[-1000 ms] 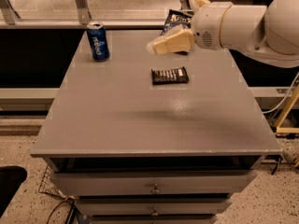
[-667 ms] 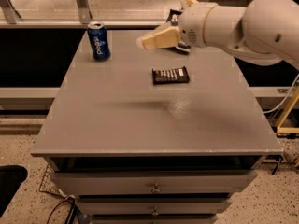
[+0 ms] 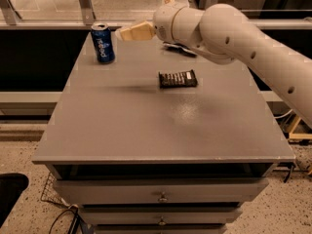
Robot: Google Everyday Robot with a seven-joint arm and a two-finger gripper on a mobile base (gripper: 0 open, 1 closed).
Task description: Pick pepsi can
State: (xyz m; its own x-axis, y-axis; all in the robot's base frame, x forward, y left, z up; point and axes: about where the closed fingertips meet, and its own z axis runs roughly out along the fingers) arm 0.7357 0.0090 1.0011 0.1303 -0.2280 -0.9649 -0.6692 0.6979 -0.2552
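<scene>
1. Drawers (image 3: 161,194) line the bottom of the frame under a grey table (image 3: 122,130).
2. Mid-frame lies a flat dark packet (image 3: 178,78).
3. Upper left, the pepsi can (image 3: 103,43) stands upright; the gripper (image 3: 132,32) hangs just right of it, apart, and it is fully parted.

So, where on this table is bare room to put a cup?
The near half of the table, from the snack bar to the front edge, is bare; so is the left side in front of the can. The far edge is crowded: can, gripper close beside it, bag under the arm.
</scene>
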